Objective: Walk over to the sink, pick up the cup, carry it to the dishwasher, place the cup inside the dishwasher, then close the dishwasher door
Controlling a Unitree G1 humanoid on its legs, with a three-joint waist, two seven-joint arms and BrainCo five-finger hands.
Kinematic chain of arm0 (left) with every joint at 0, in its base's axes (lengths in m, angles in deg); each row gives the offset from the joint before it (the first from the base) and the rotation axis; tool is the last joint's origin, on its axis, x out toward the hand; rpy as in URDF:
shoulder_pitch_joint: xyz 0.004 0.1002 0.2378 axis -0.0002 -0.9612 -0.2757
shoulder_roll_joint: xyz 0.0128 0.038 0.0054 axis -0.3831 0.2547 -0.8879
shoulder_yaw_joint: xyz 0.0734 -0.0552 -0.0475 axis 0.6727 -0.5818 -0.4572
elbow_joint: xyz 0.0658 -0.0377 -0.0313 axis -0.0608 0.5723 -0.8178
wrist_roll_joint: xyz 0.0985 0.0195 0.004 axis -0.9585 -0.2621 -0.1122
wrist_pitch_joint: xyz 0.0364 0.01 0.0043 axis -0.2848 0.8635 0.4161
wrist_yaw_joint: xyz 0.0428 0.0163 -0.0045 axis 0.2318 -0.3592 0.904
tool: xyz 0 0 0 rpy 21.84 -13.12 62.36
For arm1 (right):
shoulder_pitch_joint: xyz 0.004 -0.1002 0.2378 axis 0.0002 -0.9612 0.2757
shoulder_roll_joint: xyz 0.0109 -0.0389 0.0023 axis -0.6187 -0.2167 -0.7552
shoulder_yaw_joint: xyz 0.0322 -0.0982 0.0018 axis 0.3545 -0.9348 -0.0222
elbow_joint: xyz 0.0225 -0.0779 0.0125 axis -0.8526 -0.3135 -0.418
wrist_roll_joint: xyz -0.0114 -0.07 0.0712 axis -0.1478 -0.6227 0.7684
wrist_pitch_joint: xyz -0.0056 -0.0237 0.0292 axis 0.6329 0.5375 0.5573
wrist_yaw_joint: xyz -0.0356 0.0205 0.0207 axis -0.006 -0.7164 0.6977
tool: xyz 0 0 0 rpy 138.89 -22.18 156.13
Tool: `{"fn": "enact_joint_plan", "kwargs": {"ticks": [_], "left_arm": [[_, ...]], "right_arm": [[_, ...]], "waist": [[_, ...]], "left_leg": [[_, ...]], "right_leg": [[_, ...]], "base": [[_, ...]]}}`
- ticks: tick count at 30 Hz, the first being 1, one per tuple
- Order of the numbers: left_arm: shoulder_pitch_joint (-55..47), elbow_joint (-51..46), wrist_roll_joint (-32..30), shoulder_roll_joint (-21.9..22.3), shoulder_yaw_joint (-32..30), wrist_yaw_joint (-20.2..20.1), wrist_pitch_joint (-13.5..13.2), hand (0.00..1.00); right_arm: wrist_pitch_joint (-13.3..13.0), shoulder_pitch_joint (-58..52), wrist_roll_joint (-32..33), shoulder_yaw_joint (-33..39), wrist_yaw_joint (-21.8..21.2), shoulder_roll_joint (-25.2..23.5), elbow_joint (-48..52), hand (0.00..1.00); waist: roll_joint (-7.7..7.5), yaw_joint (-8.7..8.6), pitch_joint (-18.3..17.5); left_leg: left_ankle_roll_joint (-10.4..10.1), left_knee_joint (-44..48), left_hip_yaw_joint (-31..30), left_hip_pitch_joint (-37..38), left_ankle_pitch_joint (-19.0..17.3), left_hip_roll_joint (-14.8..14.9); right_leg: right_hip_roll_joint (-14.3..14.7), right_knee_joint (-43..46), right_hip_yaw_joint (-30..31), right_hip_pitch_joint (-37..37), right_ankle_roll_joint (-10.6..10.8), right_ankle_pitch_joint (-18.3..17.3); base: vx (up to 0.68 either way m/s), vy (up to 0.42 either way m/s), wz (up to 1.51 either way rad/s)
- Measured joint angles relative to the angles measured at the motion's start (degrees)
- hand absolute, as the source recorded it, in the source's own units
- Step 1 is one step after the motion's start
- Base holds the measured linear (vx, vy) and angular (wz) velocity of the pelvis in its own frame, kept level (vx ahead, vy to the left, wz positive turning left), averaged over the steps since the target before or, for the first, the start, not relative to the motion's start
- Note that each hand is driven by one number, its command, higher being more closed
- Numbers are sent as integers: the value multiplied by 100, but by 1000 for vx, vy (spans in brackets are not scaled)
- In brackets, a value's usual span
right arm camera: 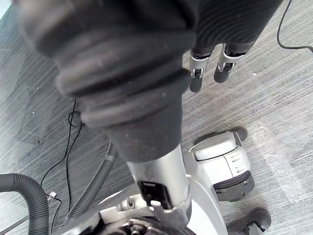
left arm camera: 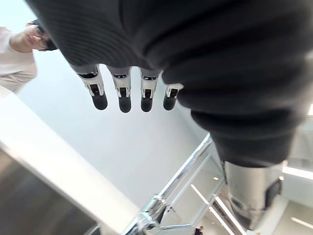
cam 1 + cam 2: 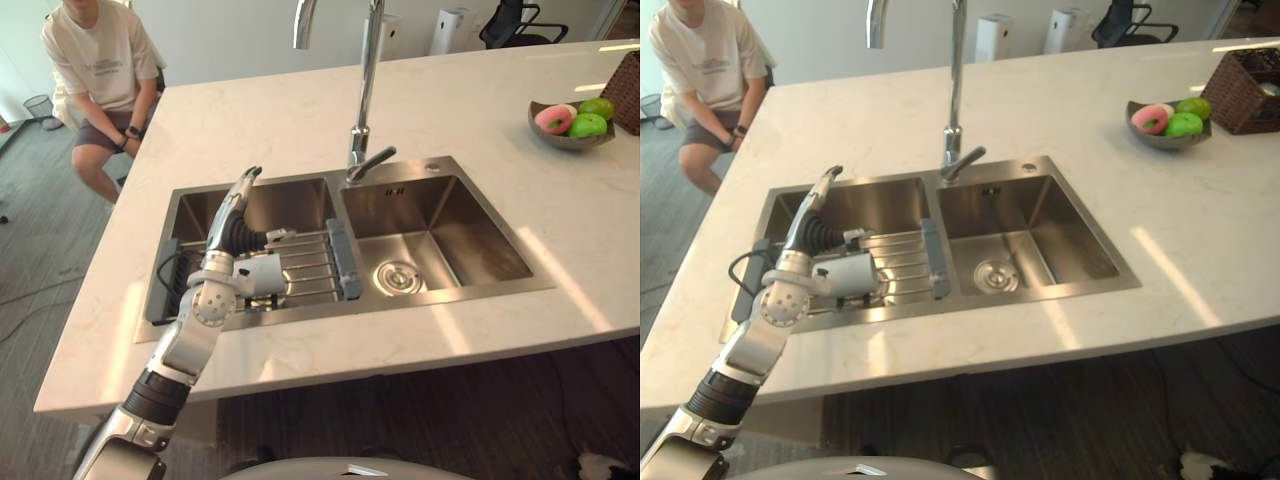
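1. The robot is standing right at the sink (image 3: 300, 312), so the walking part is looking done and it's busy with the pick-up step
2. The left hand (image 3: 236, 205) is hovering over the left basin, well above the wire rack (image 3: 312, 266). Its fingers (image 2: 124, 100) are sticking out straight and it's holding nothing
3. The right hand (image 1: 195, 78) is hanging low over the floor (image 1: 274, 103), fingers loose, and it's carrying nothing either
4. The cup isn't turning up anywhere clear. The right basin is showing just its drain, and the arm is covering part of the rack, so whether the cup is sitting behind it can't be told
5. Judging from that, the next move is calling for the left hand to tip down into the left basin and curl round the cup once it's in sight. It should be staying clear of the tap (image 3: 365, 100) and not snagging the rack bars
6. Carrying it off, loading the dishwasher and shutting the door are all waiting to be done
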Motion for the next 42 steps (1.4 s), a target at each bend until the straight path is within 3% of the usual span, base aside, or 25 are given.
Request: {"fn": "enact_joint_plan", "kwargs": {"ticks": [6,12,14,24,32,42], "left_arm": [[-105,120,-428,-123,12,-511,58,0],[-105,307,-961,-324,150,-1277,237,0],[-117,308,-1119,-413,244,-1522,248,0],[-137,310,-1740,-761,521,-2346,229,0],[-136,693,-1900,-811,572,-2558,275,0],[-132,1298,-1900,-856,553,-2391,444,0]], "right_arm": [[23,-3,-401,-168,160,15,28,0],[284,67,-588,-398,643,40,228,0],[392,107,-587,-402,653,35,225,0],[409,148,-580,-408,646,36,226,0],[491,150,-580,-407,637,39,229,0],[498,151,-579,-411,625,39,232,0]], "waist": [[-25,-41,11],[-36,-45,-3],[-66,-41,4],[-127,-101,-36],[-126,-121,-41],[-130,-163,-44]], "left_leg": [[-11,-34,-112,1,9,-5],[-23,-36,-112,-2,-6,2],[-24,-36,-110,1,-23,1],[-43,-37,-60,85,-95,-11],[-52,-37,1,90,-120,-6],[-56,-37,66,120,-143,-3]], "right_leg": [[-9,-62,-136,75,7,-2],[23,-275,-139,165,26,89],[24,-385,-140,223,30,147],[27,-623,-135,400,40,219],[33,-711,-110,428,34,255],[41,-800,-44,479,34,325]], "base": [[-5,-15,7],[6,-2,0],[20,2,0],[18,0,-2],[4,-1,-2],[1,-3,-2]]}}
